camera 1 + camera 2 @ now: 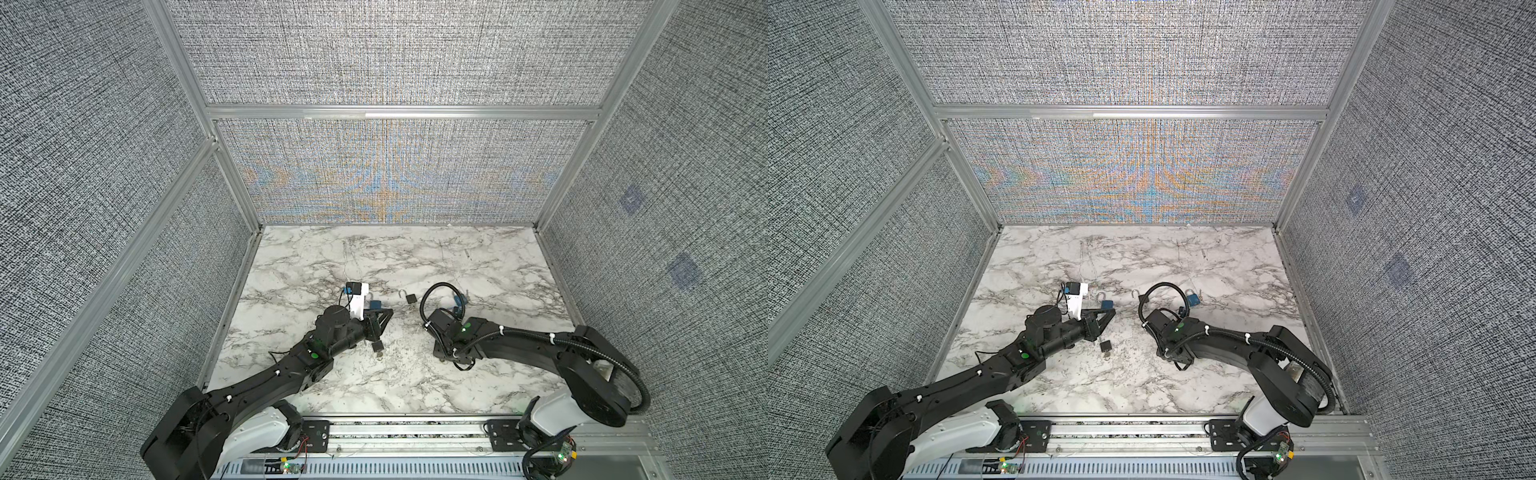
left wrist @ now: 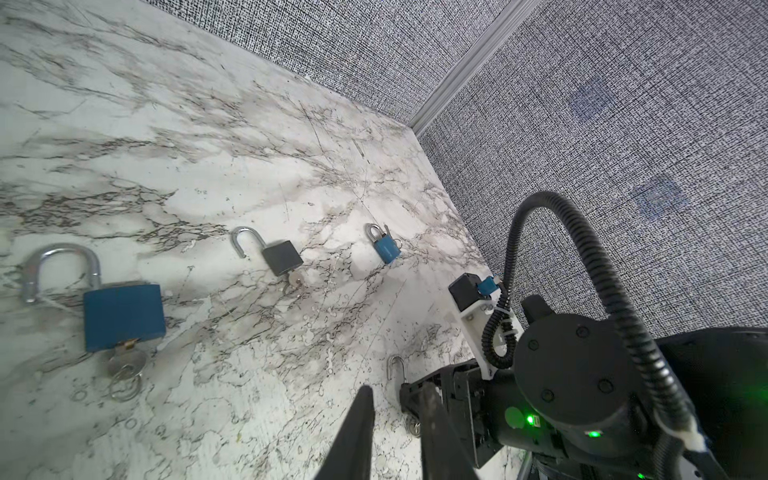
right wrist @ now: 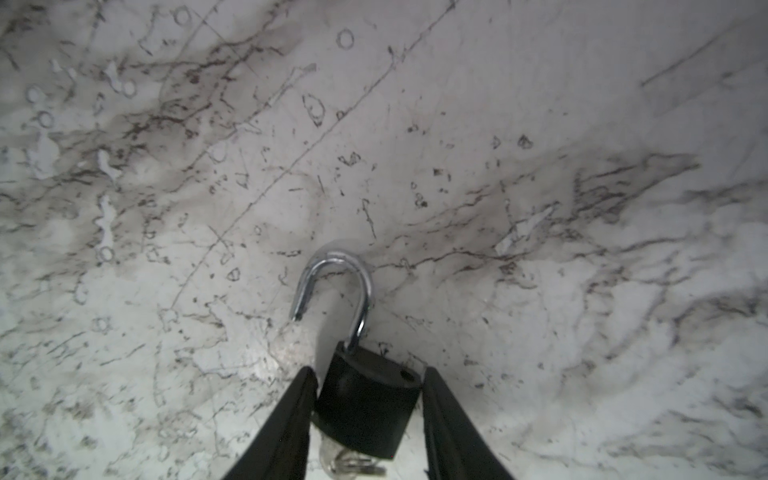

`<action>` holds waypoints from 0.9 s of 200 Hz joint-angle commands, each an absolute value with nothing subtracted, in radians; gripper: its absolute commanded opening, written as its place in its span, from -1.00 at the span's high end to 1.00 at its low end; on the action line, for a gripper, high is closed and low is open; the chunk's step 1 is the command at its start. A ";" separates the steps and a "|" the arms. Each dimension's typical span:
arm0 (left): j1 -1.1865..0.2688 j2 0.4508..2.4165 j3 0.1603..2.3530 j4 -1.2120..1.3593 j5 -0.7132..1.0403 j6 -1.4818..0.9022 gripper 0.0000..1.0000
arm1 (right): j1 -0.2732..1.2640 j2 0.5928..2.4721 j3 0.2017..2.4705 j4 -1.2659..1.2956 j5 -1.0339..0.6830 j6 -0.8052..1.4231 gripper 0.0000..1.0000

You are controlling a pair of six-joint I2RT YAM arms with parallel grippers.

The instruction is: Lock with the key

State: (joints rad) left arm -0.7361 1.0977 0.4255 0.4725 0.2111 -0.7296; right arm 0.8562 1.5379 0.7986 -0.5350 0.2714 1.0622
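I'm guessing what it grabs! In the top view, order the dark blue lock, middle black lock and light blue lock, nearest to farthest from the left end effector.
1. Dark blue lock, beside the left end effector.
2. Middle black lock, further right.
3. Light blue lock, farthest right.

No writing is legible (small blue padlock's (image 2: 386,249) marking too blurred).

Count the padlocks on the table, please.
5: in a row, left blue padlock, middle black padlock, right blue padlock; near black padlock by the left gripper; last black padlock within the right gripper.
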 commanded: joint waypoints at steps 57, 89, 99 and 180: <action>-0.735 1.109 0.430 0.516 0.218 -0.732 0.53 | 0.857 1.508 0.773 -0.561 0.268 1.035 0.28; -0.735 1.113 0.433 0.514 0.227 -0.741 0.53 | 0.857 1.532 0.782 -0.564 0.263 1.031 0.20; -0.735 1.113 0.436 0.507 0.229 -0.744 0.53 | 0.857 1.535 0.781 -0.560 0.262 1.032 0.20; -0.736 1.109 0.441 0.487 0.221 -0.724 0.53 | 0.857 1.542 0.775 -0.554 0.262 0.995 0.30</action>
